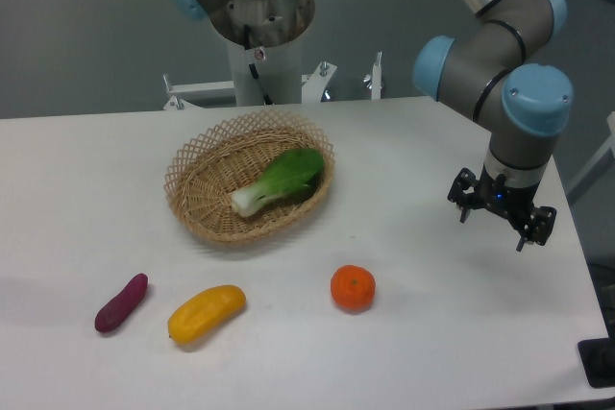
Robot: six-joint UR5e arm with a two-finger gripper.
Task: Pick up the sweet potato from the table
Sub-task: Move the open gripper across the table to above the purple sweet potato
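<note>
The sweet potato (121, 302) is a small dark purple tuber lying at the front left of the white table (432, 333). My gripper (501, 214) hangs over the right side of the table, far to the right of the sweet potato. Its fingers point down and away, and they are spread wide open. Nothing shows between them.
A yellow-orange oblong vegetable (206, 313) lies just right of the sweet potato. A round orange fruit (353, 288) sits at front centre. A wicker basket (192, 189) holding a green leafy vegetable (281, 180) stands mid-table. The arm's base (261, 55) is behind it.
</note>
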